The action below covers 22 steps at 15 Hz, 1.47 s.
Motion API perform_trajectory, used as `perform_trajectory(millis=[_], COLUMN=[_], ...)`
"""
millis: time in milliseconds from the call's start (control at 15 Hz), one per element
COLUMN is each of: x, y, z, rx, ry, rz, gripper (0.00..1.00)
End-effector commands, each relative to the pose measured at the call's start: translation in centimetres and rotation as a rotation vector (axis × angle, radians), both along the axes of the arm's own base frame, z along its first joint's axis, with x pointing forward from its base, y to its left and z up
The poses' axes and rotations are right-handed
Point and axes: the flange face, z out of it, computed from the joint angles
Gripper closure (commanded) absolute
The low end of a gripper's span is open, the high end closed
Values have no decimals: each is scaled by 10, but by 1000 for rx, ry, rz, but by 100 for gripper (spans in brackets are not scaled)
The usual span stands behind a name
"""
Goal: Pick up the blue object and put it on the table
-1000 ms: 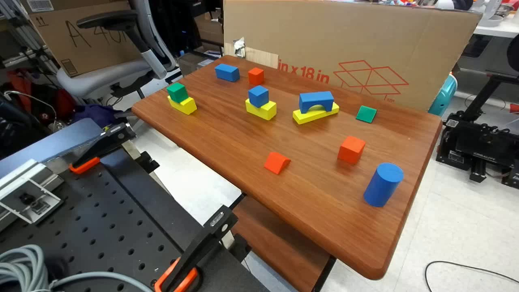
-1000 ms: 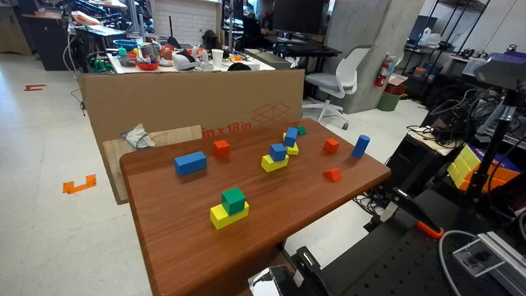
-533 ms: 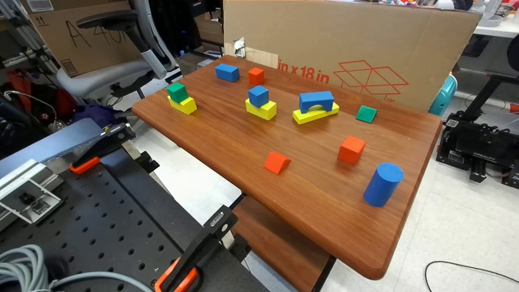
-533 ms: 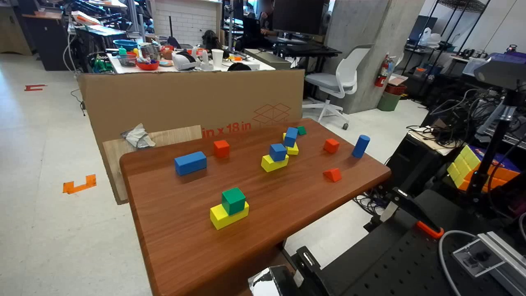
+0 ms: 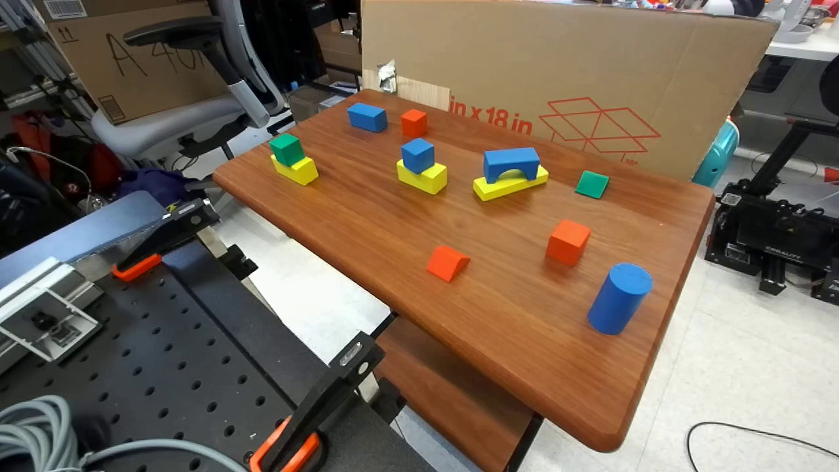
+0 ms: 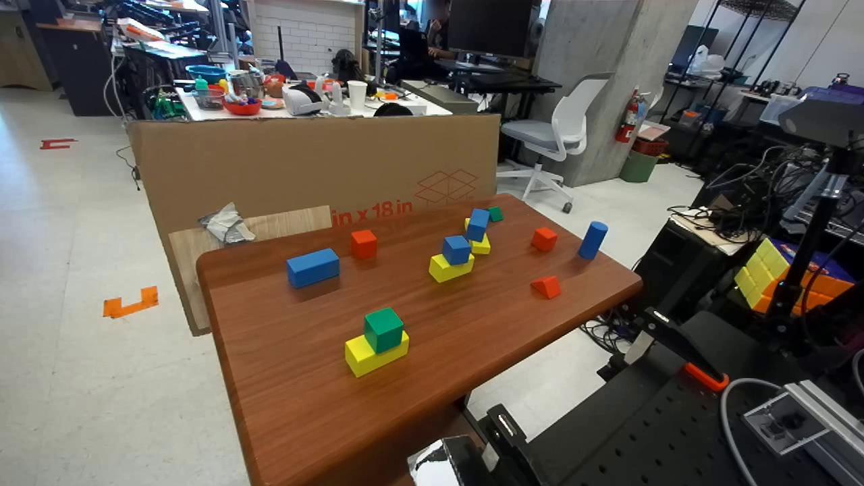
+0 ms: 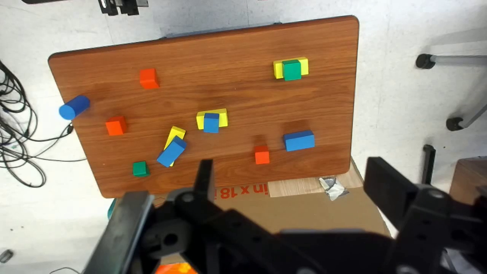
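The blue cube (image 5: pixel 418 156) sits on top of a yellow block (image 5: pixel 430 181), near the middle of the reddish-brown wooden table (image 5: pixel 354 210). In another exterior view the blue cube (image 6: pixel 456 250) also rests on its yellow block (image 6: pixel 450 271) on the table (image 6: pixel 283 385). In the wrist view the blue cube (image 7: pixel 211 123) lies up and to the left of the jaws, on the table (image 7: pixel 243 83). My gripper (image 7: pixel 291 163) shows only in the wrist view. It is wide open, with nothing between its fingers, and hangs well above the table.
An arched blue block (image 5: pixel 511 162) on a yellow bar stands near the cube. A green cube (image 5: pixel 287 150) on yellow, a blue bar (image 5: pixel 368 117), red pieces (image 5: pixel 568 242), a green piece (image 5: pixel 592 184) and a blue cylinder (image 5: pixel 619 298) surround it. Cardboard (image 6: pixel 310 169) stands behind.
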Motion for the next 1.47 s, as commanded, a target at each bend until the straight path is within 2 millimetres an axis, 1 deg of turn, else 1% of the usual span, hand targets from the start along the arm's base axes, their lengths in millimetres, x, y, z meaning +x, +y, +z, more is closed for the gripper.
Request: perform_trajectory(millis=[0, 200, 333, 733, 1000, 1067, 1200, 1267, 1400], x=[7, 19, 27, 53, 74, 78, 83, 85, 89], y=[-3, -8, -10, -26, -33, -33, -34, -34, -37], z=[-13, -49, -82, -198, -266, -280, -302, -309, -319], rx=[3, 8, 20, 56, 56, 58, 63, 65, 59], ry=[13, -3, -31, -63, -31, -18, 19, 39, 67], rz=[-5, 20, 65, 187, 232, 234, 230, 229, 211], gripper=[0, 0, 0, 0, 0, 0, 0, 0, 0])
